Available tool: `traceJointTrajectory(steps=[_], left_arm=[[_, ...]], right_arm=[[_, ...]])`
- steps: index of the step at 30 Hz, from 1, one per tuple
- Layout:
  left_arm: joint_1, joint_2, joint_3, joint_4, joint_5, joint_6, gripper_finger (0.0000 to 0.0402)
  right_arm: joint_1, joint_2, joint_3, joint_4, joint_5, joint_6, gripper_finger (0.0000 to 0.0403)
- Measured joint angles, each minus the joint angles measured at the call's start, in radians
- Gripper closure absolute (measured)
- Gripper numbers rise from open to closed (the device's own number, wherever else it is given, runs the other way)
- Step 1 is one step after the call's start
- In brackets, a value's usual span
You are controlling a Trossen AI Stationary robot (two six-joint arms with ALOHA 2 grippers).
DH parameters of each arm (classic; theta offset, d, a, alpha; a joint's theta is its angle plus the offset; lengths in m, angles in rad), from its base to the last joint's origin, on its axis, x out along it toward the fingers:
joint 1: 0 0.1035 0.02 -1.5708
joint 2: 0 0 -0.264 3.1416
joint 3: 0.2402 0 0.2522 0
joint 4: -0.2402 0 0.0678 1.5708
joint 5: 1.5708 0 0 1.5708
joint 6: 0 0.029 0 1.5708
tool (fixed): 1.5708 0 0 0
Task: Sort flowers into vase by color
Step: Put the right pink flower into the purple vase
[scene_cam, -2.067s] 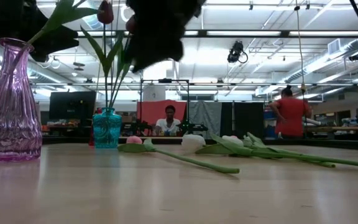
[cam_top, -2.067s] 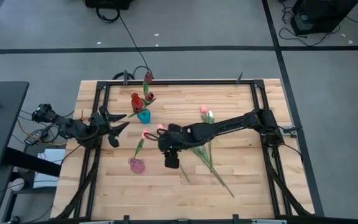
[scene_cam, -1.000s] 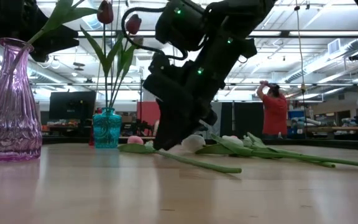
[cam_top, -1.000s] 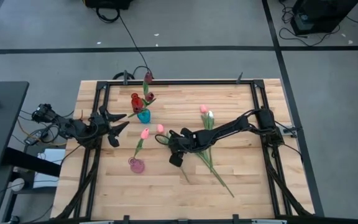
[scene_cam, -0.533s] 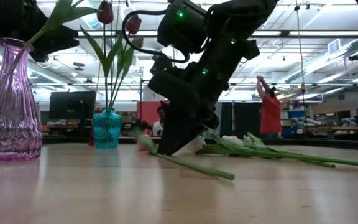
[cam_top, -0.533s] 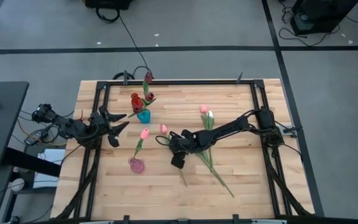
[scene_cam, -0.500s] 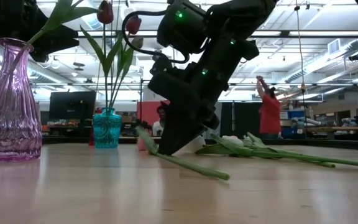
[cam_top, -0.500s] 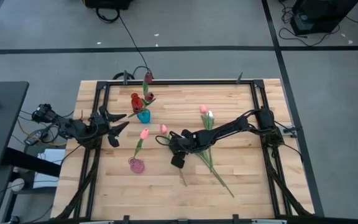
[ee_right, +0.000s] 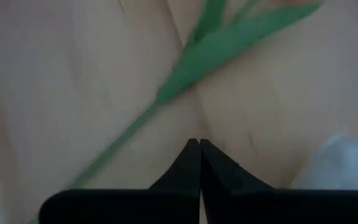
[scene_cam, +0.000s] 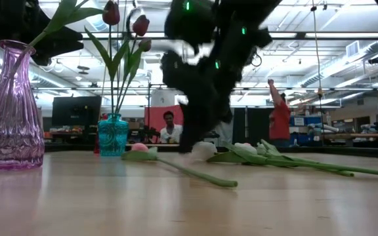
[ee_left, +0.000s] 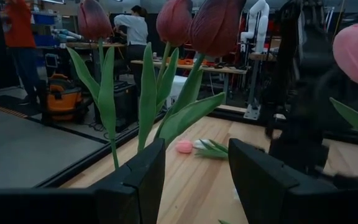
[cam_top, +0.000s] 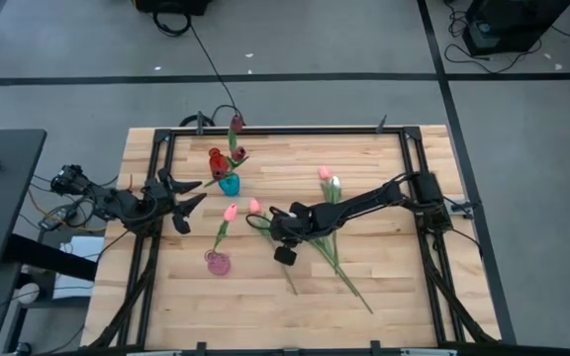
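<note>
A pink tulip [cam_top: 254,206] lies flat on the table, its stem running toward the near edge; it also shows in the low view [scene_cam: 138,147]. My right gripper [cam_top: 268,222] is shut and empty, just above this tulip's stem [ee_right: 143,119], which passes beside the fingertips [ee_right: 199,144]. A pink glass vase [cam_top: 216,262] holds one pink tulip [cam_top: 231,212]. A teal vase [cam_top: 229,184] holds three maroon tulips [ee_left: 216,25]. My left gripper [cam_top: 188,195] waits open at the table's left, facing the teal vase.
A pink tulip [cam_top: 323,173] and a white tulip [cam_top: 333,183] lie right of centre, their stems crossing under my right arm toward the near right [cam_top: 359,295]. A black frame [cam_top: 285,130] rims the table. People stand in the room beyond.
My right gripper came down from near the pink vase onto the lying pink tulip. Half a second ago the tulip's head end was tipped up off the table. Now the gripper has risen a little and the tulip lies flat again.
</note>
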Motion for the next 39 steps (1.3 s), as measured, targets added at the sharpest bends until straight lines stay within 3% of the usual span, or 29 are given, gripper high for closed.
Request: traceJointTrajectory(steps=[7,13,20,24,31,39], left_arm=[[0.000,0.000,0.000,0.000,-0.008,0.000,0.0220],[0.000,0.000,0.000,0.000,-0.008,0.000,0.0220],[0.000,0.000,0.000,0.000,-0.009,0.000,0.0220],[0.000,0.000,0.000,0.000,-0.009,-0.001,0.0220],[0.000,0.000,0.000,0.000,-0.009,0.000,0.0220],[0.000,0.000,0.000,0.000,-0.009,-0.001,0.0220]], right_arm=[[0.012,-0.063,0.001,-0.138,0.047,0.023,0.0393],[0.004,-0.115,0.001,-0.495,0.043,0.228,0.0346],[-0.012,-0.159,-0.022,-0.725,0.073,0.360,0.0316],[-0.069,-0.189,-0.095,-0.681,0.071,0.371,0.0316],[-0.147,-0.185,-0.207,-0.475,-0.042,0.331,0.0298],[-0.159,-0.183,-0.212,-0.469,-0.035,0.345,0.0256]])
